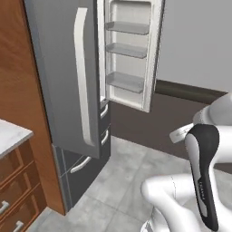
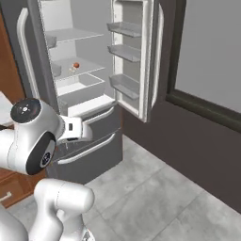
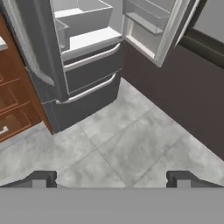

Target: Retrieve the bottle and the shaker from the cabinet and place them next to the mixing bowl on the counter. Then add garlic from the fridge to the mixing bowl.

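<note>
Grey stone floor tiles (image 3: pixel 127 144) spread bare in front of us, and we judge the step in hand to be fetching the garlic from the fridge. Nearest, our gripper (image 3: pixel 111 178) points down and forward over that floor with its two dark fingertips (image 3: pixel 41 178) set wide apart and nothing between them.

Beyond the floor stands the tall grey fridge (image 2: pixel 89 141) with both doors swung open; its two lower drawers with pale bar handles sit shut beneath the white interior. On a translucent middle shelf (image 2: pixel 77 70) lies a small roundish thing with a reddish spot beside it; we take it for the small off-white garlic bulb (image 2: pixel 73 68), though it is too small to be sure.

To do this well, we should raise the hand to shelf height, level the wrist and enter straight between the doors, keeping the jaws wide until they straddle the bulb.

For room: the open right door (image 2: pixel 136 61) with its translucent bins juts toward us on the right, the left door (image 1: pixel 68 77) with its long curved handle on the left, and the shelf above limits height. The reddish-brown wooden drawers (image 3: pixel 13 113) under the white marble counter (image 1: pixel 11 133) stand just left of the fridge; the dark wall (image 3: pixel 192 100) on the right runs right up to the fridge.
</note>
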Motion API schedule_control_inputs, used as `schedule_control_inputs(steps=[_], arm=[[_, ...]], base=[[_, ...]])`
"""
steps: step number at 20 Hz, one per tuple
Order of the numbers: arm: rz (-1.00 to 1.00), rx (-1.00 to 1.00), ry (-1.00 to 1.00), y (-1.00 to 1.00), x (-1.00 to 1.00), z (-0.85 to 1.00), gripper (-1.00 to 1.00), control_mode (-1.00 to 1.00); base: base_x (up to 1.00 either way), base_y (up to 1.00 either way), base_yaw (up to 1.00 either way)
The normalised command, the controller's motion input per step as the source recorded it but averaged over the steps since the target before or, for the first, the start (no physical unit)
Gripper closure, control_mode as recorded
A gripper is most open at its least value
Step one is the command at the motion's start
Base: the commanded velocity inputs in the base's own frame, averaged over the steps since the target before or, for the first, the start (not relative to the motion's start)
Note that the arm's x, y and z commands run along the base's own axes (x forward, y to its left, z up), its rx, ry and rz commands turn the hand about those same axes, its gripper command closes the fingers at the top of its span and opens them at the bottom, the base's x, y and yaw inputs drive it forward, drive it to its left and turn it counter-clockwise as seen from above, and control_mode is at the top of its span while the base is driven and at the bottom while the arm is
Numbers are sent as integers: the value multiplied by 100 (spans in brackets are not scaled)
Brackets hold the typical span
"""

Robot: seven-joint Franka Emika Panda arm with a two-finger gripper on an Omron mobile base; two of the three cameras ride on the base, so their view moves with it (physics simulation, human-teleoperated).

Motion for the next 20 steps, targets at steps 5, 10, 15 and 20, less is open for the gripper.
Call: schedule_control_inputs(steps=[5, 10, 15, 20], arm=[[0, 0, 0, 0, 0, 0, -100, 100], [0, 0, 0, 0, 0, 0, -100, 100], [0, 0, 0, 0, 0, 0, -100, 100], [0, 0, 0, 0, 0, 0, -100, 100]], base=[[71, -22, 28], [39, 4, 18], [47, 3, 23], [75, -3, 32]])
